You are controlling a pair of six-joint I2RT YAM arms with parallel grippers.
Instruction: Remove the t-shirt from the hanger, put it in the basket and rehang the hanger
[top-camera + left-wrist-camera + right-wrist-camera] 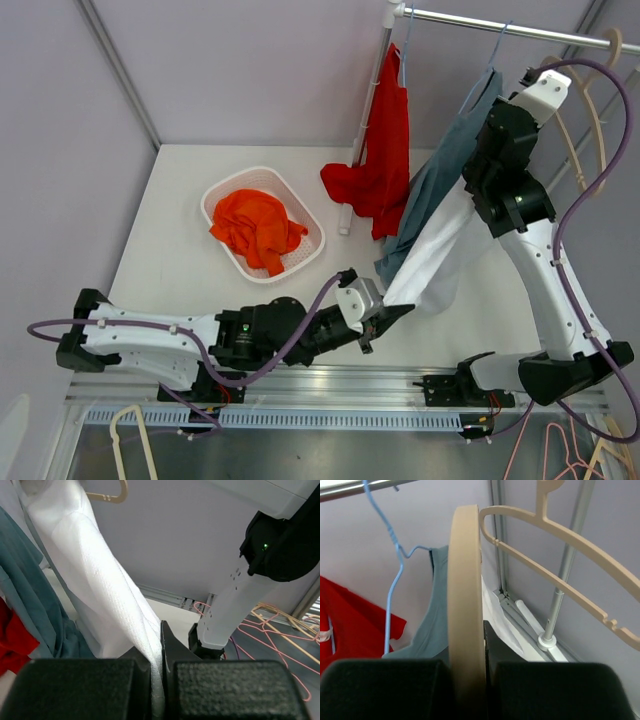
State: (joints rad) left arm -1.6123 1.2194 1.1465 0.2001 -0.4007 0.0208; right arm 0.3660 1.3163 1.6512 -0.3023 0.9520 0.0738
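A white t-shirt (440, 240) hangs stretched down from the rail toward the table's front. My left gripper (390, 318) is shut on its lower hem, and the left wrist view shows the white cloth (105, 595) pinched between the jaws of that gripper (161, 680). My right gripper (470, 680) is shut on the rim of a beige hanger (466, 595), with the white t-shirt (495, 612) just below it. In the top view the right arm (515, 190) reaches up to the rail (500, 25) and hides its own fingers.
A grey-blue shirt (445, 165) on a blue hanger (395, 580) and a red shirt (385, 150) hang left of the white one. A white basket (312, 232) holds orange cloth. Spare beige hangers (560, 540) hang on the right. Pink hangers (280, 630) lie beyond the table.
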